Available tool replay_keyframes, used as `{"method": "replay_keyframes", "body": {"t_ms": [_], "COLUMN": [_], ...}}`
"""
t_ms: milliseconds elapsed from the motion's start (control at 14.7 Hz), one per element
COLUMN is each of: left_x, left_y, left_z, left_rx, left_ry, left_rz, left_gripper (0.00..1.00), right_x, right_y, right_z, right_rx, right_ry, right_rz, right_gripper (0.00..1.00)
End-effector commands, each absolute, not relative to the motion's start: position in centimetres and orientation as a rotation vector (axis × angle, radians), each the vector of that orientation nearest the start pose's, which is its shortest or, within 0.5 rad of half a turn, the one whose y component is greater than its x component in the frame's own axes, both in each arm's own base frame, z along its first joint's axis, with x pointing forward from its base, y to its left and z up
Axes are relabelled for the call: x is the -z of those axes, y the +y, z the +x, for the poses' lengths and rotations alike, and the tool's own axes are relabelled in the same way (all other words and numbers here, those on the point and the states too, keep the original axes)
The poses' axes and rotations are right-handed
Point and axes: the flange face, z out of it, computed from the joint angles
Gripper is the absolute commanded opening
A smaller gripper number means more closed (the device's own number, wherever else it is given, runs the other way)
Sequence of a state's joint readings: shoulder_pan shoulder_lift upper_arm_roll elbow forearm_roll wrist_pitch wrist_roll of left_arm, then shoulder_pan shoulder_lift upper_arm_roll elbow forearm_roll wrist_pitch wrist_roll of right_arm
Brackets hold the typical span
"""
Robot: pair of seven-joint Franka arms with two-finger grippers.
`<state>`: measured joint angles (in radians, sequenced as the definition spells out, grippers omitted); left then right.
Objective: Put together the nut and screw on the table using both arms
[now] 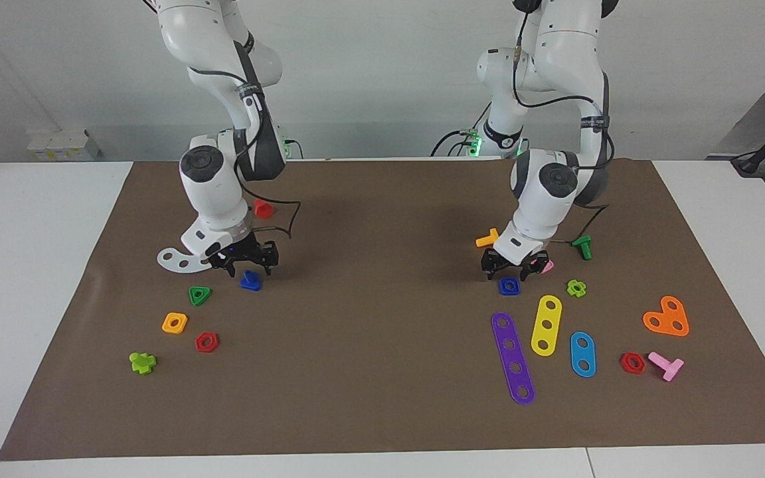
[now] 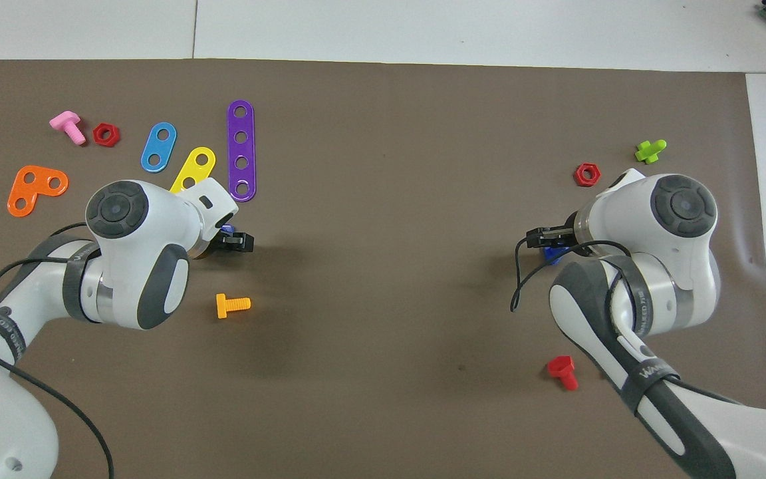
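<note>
Blue nut (image 1: pixel 509 286) under left hand (image 1: pixel 514 268), screw (image 1: pixel 250 281) under right hand (image 1: pixel 248 260) — both on table (image 1: pixel 382 372)

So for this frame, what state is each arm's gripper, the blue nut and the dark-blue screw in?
left gripper: low over the nut, open, holding nothing.
right gripper: low over the screw, open, holding nothing.
nut: flat on the mat, not gripped.
screw: lying on the mat, not gripped, apart from the nut.

The small blue square plastic nut (image 1: pixel 509 286) lay on the brown mat (image 1: pixel 382 372) toward the left arm's end, beside a purple four-hole strip (image 1: pixel 512 358); the dark-blue plastic bolt (image 1: pixel 250 281) lay toward the right arm's end, near a green triangular nut (image 1: pixel 200 295).
</note>
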<state>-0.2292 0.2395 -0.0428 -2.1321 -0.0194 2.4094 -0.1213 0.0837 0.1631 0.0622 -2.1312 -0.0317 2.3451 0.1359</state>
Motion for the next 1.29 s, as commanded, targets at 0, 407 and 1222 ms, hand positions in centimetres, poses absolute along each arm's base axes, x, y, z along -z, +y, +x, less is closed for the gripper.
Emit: {"method": "replay_keyframes", "body": {"t_ms": [0, 407, 1222], "left_x": [-29.5, -29.4, -32.1], "left_y": [-15.4, -15.3, -15.2], "left_z": [55.7, 55.7, 57.0], "left_rx": [0.09, 0.079, -0.05], "left_ry": [0.24, 0.238, 0.221], "left_rz": [-3.151, -3.15, -3.137], "left_gripper": [0.82, 0.54, 0.0], "right_x": [-32.4, -31.4, -34.3], "right_y": [7.3, 7.3, 15.1], "right_z": [55.0, 54.6, 55.7], "right_rx": [0.111, 0.127, 0.209], "right_ry": [-0.084, -0.117, 0.063], "right_rz": [-3.131, -3.128, -3.092], "right_gripper": [0.81, 0.69, 0.0]}}
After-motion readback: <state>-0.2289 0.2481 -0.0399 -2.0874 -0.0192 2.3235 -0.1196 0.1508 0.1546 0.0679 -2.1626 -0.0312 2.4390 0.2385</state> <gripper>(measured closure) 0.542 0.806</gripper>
